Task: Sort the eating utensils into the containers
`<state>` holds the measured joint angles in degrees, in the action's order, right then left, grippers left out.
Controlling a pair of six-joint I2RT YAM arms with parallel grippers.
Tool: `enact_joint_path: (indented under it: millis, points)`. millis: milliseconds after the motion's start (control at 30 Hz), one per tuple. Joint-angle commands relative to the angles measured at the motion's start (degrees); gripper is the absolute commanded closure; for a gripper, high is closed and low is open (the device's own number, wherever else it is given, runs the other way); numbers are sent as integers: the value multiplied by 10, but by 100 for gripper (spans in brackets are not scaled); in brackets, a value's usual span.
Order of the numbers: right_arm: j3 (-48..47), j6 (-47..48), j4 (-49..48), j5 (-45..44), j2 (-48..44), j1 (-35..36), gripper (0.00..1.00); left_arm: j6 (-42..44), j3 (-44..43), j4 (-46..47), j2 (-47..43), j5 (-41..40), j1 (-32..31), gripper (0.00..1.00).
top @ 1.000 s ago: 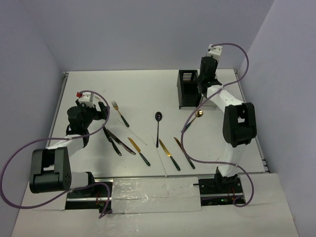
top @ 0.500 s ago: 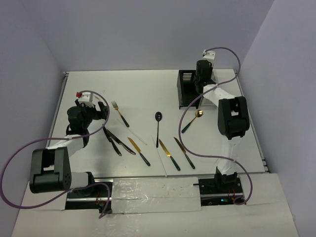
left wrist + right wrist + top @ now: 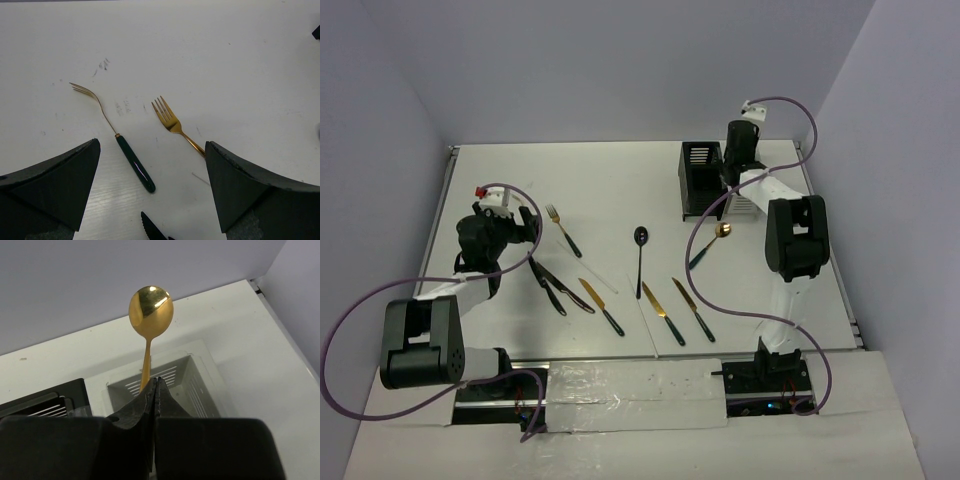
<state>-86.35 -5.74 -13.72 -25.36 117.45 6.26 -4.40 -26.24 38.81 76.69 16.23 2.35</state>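
My right gripper (image 3: 156, 382) is shut on a gold spoon (image 3: 151, 311), held upright with its bowl up, right above the white container (image 3: 200, 371); the black container (image 3: 42, 402) adjoins it on the left. In the top view the right gripper (image 3: 740, 152) hangs over the white container. My left gripper (image 3: 152, 145) is open and empty, low over a dark-handled gold fork (image 3: 114, 132) and a second gold fork (image 3: 172, 121). A black knife tip (image 3: 151, 229) lies below. The left gripper (image 3: 507, 226) is at the table's left.
Lying on the table are a gold spoon (image 3: 710, 245), a black spoon (image 3: 640, 250), black knives (image 3: 555, 285), gold knives (image 3: 600, 305) (image 3: 662, 313) (image 3: 692, 308) and a white stick (image 3: 600, 275). Purple cables (image 3: 710, 300) loop over the table on the right.
My right gripper has moved down above the containers with the gold spoon. The left arm and the utensils on the table have not moved.
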Motion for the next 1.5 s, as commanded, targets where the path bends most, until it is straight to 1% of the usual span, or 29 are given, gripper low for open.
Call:
enact_joint_path:
  millis: [0, 67, 100, 133, 167, 267, 333, 400, 433, 467, 500, 533, 567, 633, 700, 733, 767, 867, 1067, 1200, 1300, 1333, 1467]
  points:
    - [-17, -20, 10, 15, -41, 0, 99, 7, -15, 25, 0, 1, 3, 4]
    - [-22, -29, 22, 4, -53, -1, 92, 7, -14, 27, -1, 2, 3, 4]
    - [-23, -33, 25, 0, -58, -4, 82, 8, -14, 28, -1, 3, 3, 4]
    - [-22, -42, 28, -7, -64, -5, 78, 8, -14, 27, -1, 4, 3, 4]
    - [-21, -47, 34, -10, -77, -7, 70, 7, -15, 25, -1, 5, 3, 4]
    - [-24, -63, 54, -13, -99, -15, 55, 7, -16, 22, -2, 6, 3, 4]
    - [-36, -67, 69, -14, -106, -18, 50, 7, -16, 22, -3, 8, 3, 4]
    - [-49, -67, 94, 11, -108, -19, 41, 7, -16, 22, -3, 9, 3, 4]
    - [-72, -69, 107, 29, -106, -20, 38, 7, -16, 22, -3, 9, 3, 4]
    - [-95, -70, 155, 64, -88, -21, 30, 8, -16, 22, -4, 9, 3, 4]
    - [-122, -77, 189, 71, -74, -22, 25, 7, -16, 22, -4, 9, 3, 4]
    - [-193, -85, 273, 67, -37, -24, 21, 8, -14, 24, -3, 8, 3, 4]
    - [-235, -96, 319, 59, -15, -27, 15, 8, -14, 24, -3, 8, 2, 4]
    - [-322, -123, 408, 91, 35, -43, 15, 7, -14, 24, -3, 7, 3, 4]
    - [-343, -118, 433, 116, 51, -46, 22, 8, -15, 23, -3, 6, 3, 4]
    - [-345, -114, 442, 118, 57, -46, 23, 7, -16, 22, -2, 7, 3, 4]
    - [-340, -111, 443, 120, 56, -46, 28, 7, -15, 22, -2, 6, 3, 4]
    - [-320, -109, 444, 137, 53, -49, 32, 7, -18, 21, 0, 5, 3, 4]
    - [-318, -88, 454, 186, 68, -51, 35, 7, -20, 19, 3, 3, 3, 5]
    - [-318, -88, 457, 181, 83, -50, 37, 8, -21, 20, 5, 1, 3, 5]
    - [-320, -94, 462, 166, 95, -51, 43, 7, -21, 20, 5, 1, 3, 5]
    - [-321, -96, 465, 164, 99, -51, 48, 7, -21, 20, 6, 1, 3, 5]
    - [-313, -96, 462, 158, 102, -51, 57, 7, -21, 18, 7, -1, 3, 5]
